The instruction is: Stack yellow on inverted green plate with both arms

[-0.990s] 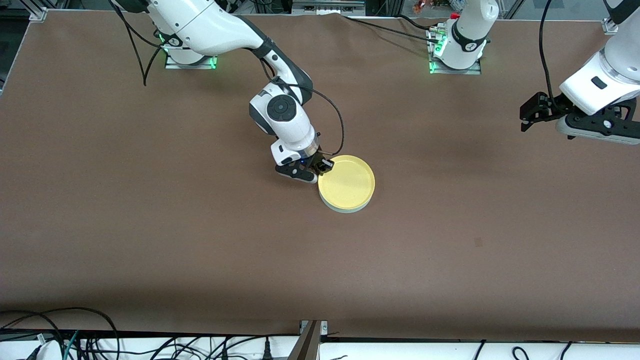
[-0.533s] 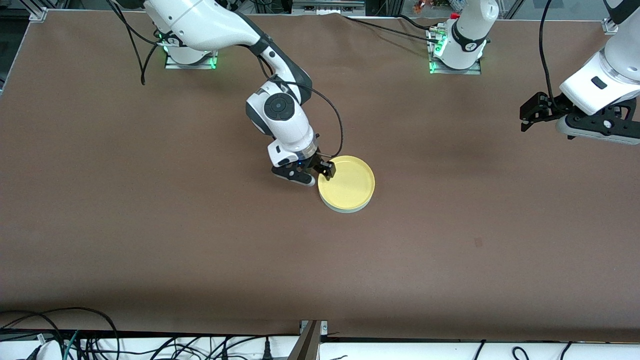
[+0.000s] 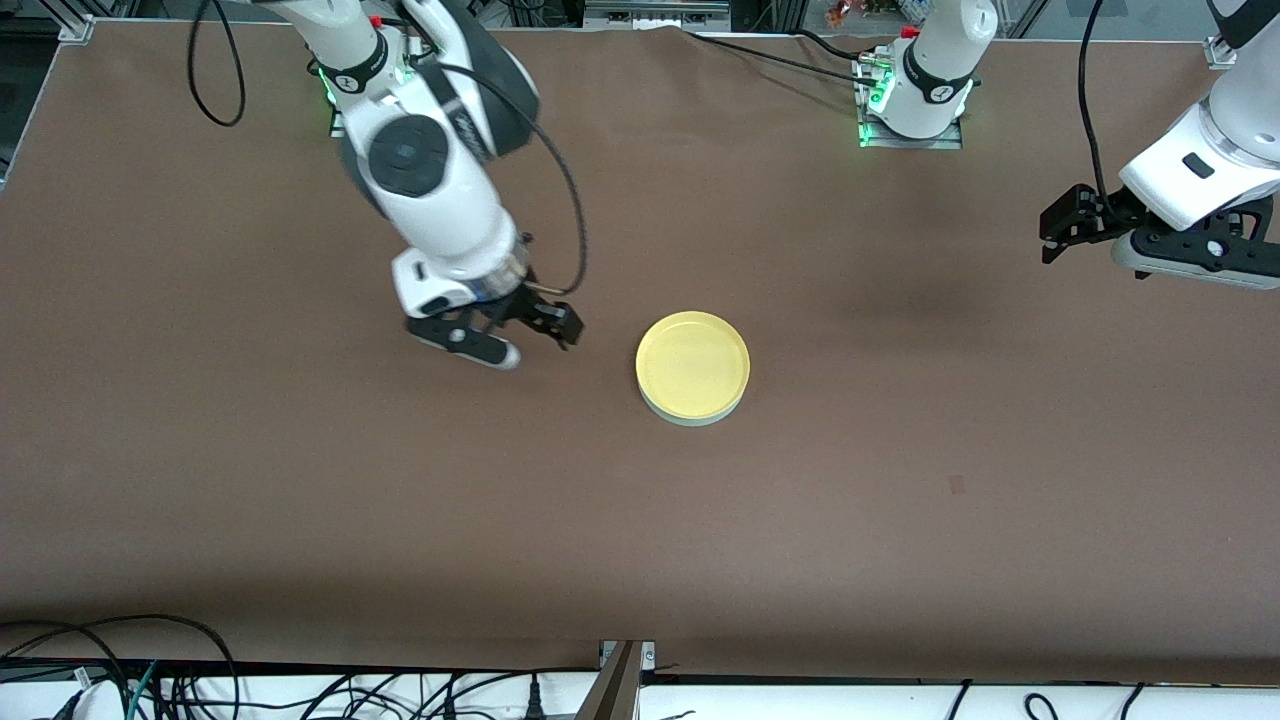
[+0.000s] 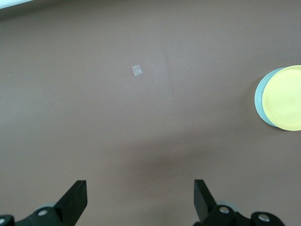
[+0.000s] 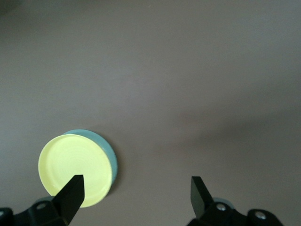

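The yellow plate [image 3: 693, 362] lies on the pale green plate [image 3: 690, 420] in the middle of the table; only a thin edge of the green one shows. My right gripper [image 3: 538, 322] is open and empty. It hangs over bare table beside the stack, toward the right arm's end. The right wrist view shows the yellow plate [image 5: 75, 169] and the green rim [image 5: 112, 155] close to one finger of that gripper [image 5: 136, 195]. My left gripper [image 3: 1052, 235] waits open and empty over the left arm's end. Its wrist view [image 4: 140, 197] shows the yellow plate [image 4: 284, 96] on the green plate [image 4: 259, 96] some way off.
The table is covered with a brown cloth [image 3: 300, 480]. A small pale square mark [image 3: 957, 485] lies on it nearer the front camera than the left gripper; it also shows in the left wrist view [image 4: 137, 70]. Cables run along the front edge [image 3: 200, 680].
My right gripper has left the yellow plate's rim, risen and moved away toward the right arm's end. The stack and the left arm have not moved.
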